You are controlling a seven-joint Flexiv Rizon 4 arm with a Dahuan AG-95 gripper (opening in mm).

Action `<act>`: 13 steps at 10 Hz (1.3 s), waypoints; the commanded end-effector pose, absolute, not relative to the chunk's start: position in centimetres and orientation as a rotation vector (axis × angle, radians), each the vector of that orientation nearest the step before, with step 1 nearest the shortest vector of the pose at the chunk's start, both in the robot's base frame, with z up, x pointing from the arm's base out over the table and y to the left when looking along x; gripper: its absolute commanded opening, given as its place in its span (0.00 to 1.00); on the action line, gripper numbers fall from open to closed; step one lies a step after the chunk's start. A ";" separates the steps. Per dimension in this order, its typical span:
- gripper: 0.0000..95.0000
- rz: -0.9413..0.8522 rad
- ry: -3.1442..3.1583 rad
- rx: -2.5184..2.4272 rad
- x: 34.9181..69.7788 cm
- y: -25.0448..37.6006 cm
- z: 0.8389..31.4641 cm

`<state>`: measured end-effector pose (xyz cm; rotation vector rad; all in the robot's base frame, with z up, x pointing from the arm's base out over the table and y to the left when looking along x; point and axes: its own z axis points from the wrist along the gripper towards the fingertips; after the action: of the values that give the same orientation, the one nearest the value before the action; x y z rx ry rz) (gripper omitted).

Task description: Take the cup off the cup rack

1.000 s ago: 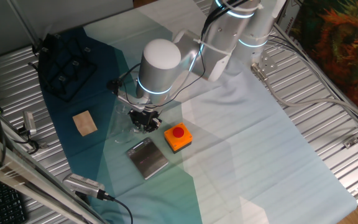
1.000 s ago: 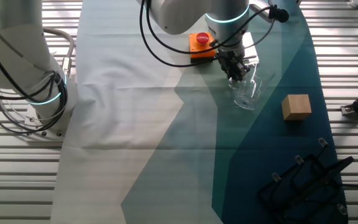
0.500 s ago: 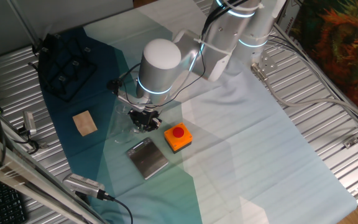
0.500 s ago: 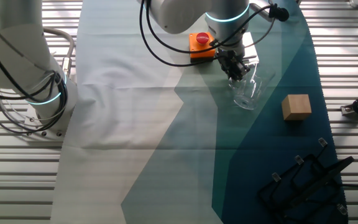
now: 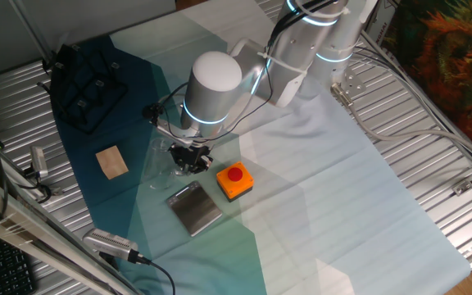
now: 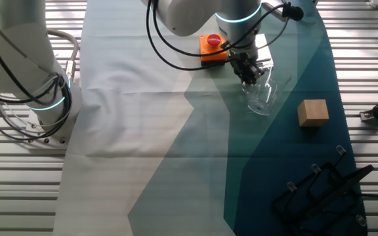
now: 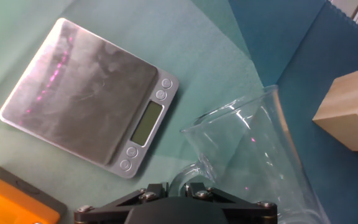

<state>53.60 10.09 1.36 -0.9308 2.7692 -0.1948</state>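
Not done yet: the cup is well apart from the cup rack, near the scale, fingers just closing on its handle; carrying it is still to come.

The cup stands hemmed in on one side: the grey scale lies just beside it, and the orange box sits next to the scale. The wooden block stands near the cup on the far side from the box. Between block and cup rack the dark cloth lies bare, as does the pale cloth away from the cup.
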 end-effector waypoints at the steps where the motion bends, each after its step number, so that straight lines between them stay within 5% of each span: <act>1: 0.00 -0.138 2.781 -0.931 53.6 10.6 2.0; 13: 0.00 -0.089 2.815 -0.939 55.9 12.5 5.8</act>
<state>56.32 12.60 5.76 -0.9350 2.8220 -0.0885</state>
